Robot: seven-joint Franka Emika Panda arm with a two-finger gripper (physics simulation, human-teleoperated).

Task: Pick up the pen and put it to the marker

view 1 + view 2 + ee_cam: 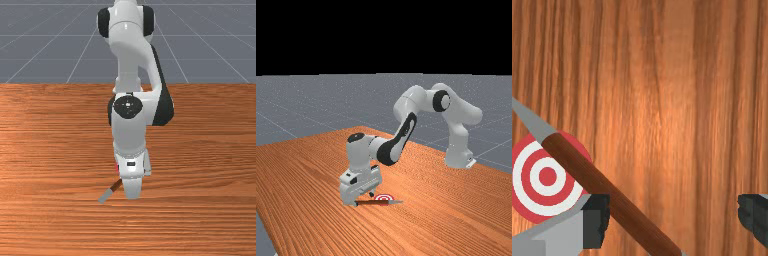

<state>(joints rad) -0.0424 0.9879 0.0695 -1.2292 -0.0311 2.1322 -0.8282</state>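
Far view, left to right: the white, black-tipped two-finger gripper (362,198) is standing wide apart, grasping nothing; the slim brown pen (373,202) with grey ends is slanting past one finger, crossing the edge of the flat, round, red-and-white ringed marker (384,198).

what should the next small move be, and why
I'd probably turn the gripper a little, to set its fingers squarely across the pen, before closing. The fingers stand open, and the pen runs slantwise between them, close to one finger and well off the other, so closing now might twist or push it.
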